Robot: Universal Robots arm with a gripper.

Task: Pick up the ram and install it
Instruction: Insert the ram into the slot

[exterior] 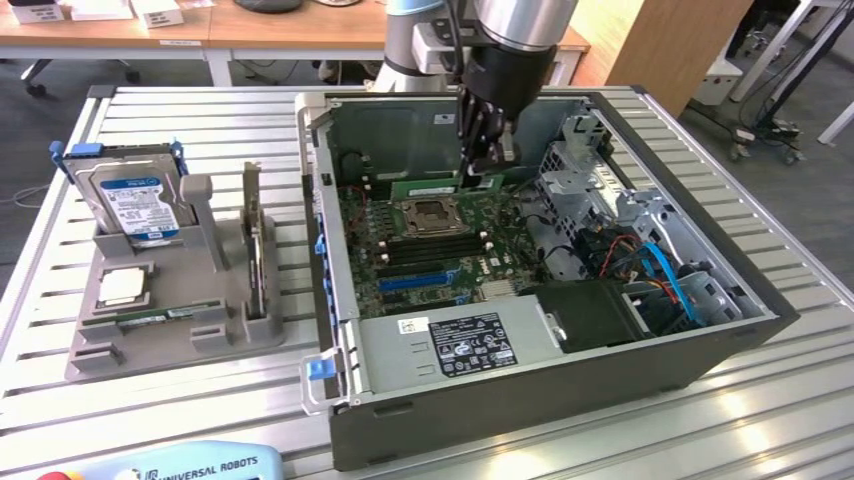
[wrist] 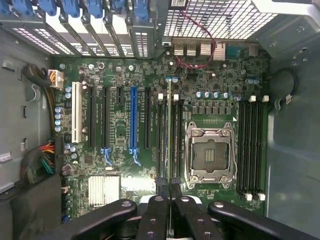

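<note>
- Your tool [wrist: 170, 202] is pinched shut on the thin green ram [wrist: 169, 130].
- You have the ram on its edge, lined up with the long black slots [wrist: 161, 135] beside the silver socket [wrist: 210, 152].

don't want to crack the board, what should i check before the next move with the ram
1. gripper shut on the ram: ok
2. ram parallel to the memory slots: ok
3. ram seated in a slot: not ok, held above them
4. slot latches open: cannot tell
5. cpu socket clear of the gripper: ok
6. red wires away from the ram: ok
</note>
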